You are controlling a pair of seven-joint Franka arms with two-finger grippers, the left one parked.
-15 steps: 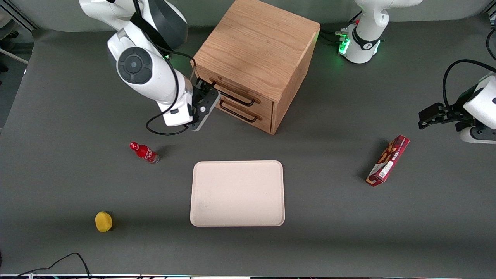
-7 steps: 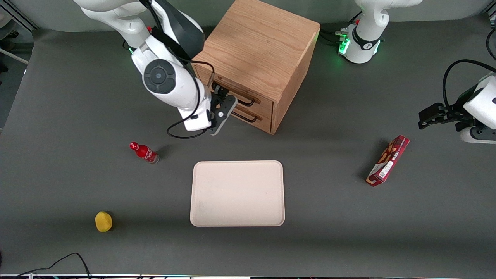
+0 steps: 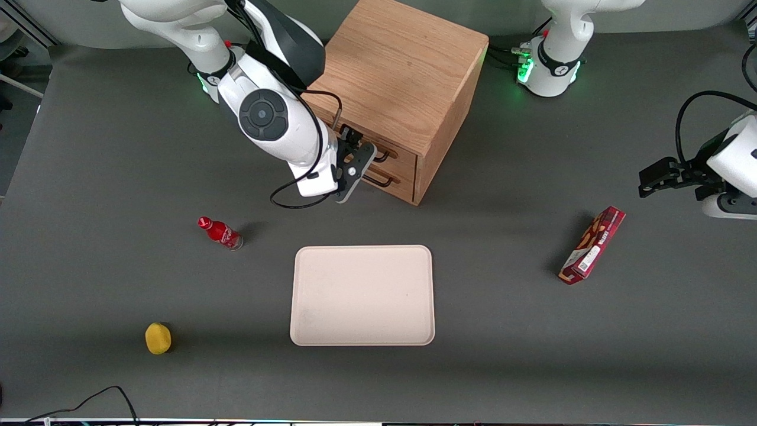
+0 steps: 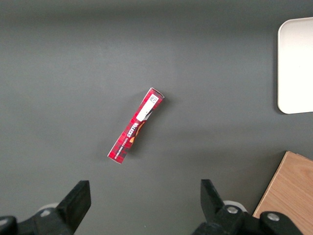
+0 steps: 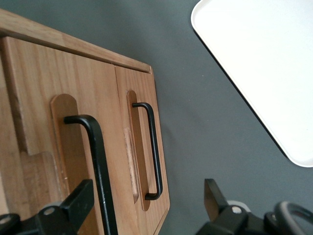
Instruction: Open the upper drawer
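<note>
The oak cabinet (image 3: 402,77) stands at the back of the table with both drawers shut. The upper drawer (image 3: 399,155) shows its thin black bar handle (image 3: 383,156); the matching lower drawer (image 3: 397,180) sits under it. My gripper (image 3: 356,155) is open and empty, right in front of the drawer fronts well above handle height. In the right wrist view my gripper (image 5: 146,200) is open, with one finger (image 5: 80,200) on the upper drawer's side and the other (image 5: 212,196) over the table. The upper drawer's handle (image 5: 95,161) and the lower drawer's handle (image 5: 152,147) both run between the fingers, untouched.
A cream tray (image 3: 362,294) lies nearer the front camera than the cabinet. A red bottle (image 3: 220,232) and a yellow fruit (image 3: 158,338) lie toward the working arm's end. A red snack box (image 3: 592,245) lies toward the parked arm's end.
My arm has slid along the cabinet front toward the parked arm's end, bringing the gripper from the drawers' edge to in front of the handles. The drawers have not moved.
</note>
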